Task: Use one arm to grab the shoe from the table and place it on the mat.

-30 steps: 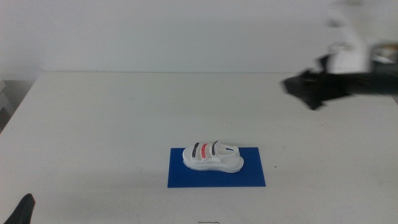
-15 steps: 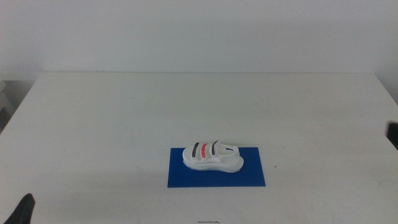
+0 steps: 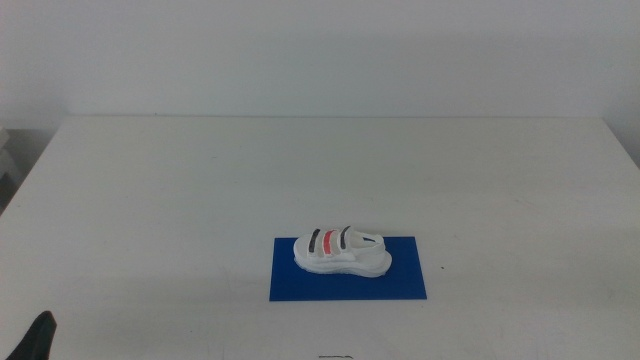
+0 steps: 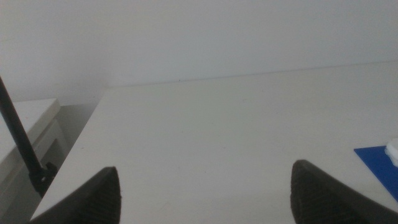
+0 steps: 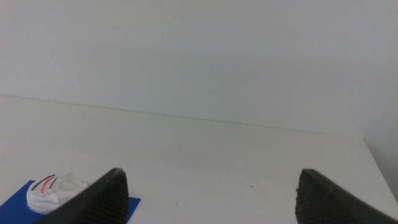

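Note:
The white sandal, the shoe, with black, red, black straps lies on the dark blue mat on the white table, front of centre. It also shows in the right wrist view on the mat. A corner of the mat shows in the left wrist view. My left gripper is open and empty; only its tip shows at the middle view's bottom left corner. My right gripper is open and empty, out of the middle view.
The table's far edge meets a plain white wall. A pale cabinet and a thin black rod stand beyond the table's left edge.
The right arm, over the table's far right a second ago, has pulled back out of the middle view. The shoe and mat have not moved.

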